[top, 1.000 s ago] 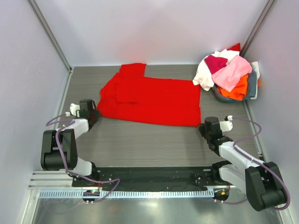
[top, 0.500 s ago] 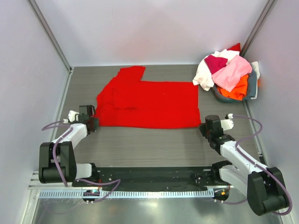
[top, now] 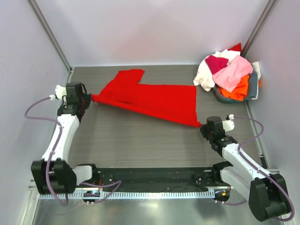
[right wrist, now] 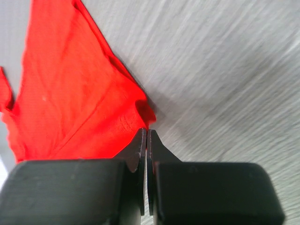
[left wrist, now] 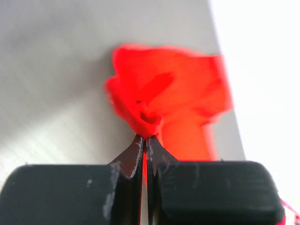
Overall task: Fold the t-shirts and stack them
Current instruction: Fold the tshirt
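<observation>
At the left edge of the table [top: 140, 140], about halfway back, the left gripper [top: 90, 98] is seen with its fingers clamped on a bunched corner of the red t-shirt [top: 154, 98]; in the left wrist view the cloth is gathered into a knot right at the closed tips [left wrist: 146, 137].

From there the red t-shirt is drawn taut across the middle of the table; its left end is pulled to a point, one sleeve lies toward the far edge, and its near edge runs on a slant down to the right.

That near right corner is pinched by the right gripper [top: 202, 126], whose fingers are pressed together on the cloth low over the table, as the right wrist view shows [right wrist: 146, 131].

The step in hand is judged to be the stretching and straightening of the shirt before a first fold; nothing is folded or stacked yet. The next move would call for both corners being carried together, evenly and under light tension, so that the cloth lands square.

Little room is left beside the left gripper, since the side wall stands close; bare table is offered in front of the shirt.

In the far right corner the other t-shirts [top: 225, 70] are heaped in a grey basket [top: 253, 86], just beside the shirt's far right corner; a sweep that way is to be avoided.
</observation>
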Action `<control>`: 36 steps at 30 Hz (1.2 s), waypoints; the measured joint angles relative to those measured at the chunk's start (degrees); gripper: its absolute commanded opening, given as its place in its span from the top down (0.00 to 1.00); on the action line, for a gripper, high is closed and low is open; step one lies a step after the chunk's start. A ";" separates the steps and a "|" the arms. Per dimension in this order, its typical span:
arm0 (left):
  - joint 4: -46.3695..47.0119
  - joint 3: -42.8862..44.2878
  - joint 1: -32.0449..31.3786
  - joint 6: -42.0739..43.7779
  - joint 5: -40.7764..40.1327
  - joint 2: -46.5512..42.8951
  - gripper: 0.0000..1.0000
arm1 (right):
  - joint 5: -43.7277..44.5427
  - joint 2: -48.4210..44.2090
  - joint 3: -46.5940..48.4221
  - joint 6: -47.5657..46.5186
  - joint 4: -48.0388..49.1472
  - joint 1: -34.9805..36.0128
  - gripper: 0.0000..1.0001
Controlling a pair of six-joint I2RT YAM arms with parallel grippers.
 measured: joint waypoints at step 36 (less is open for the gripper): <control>-11.96 -34.14 3.19 -0.37 -0.72 -24.79 1.00 | -2.56 -14.45 -3.61 0.07 -12.92 0.00 0.99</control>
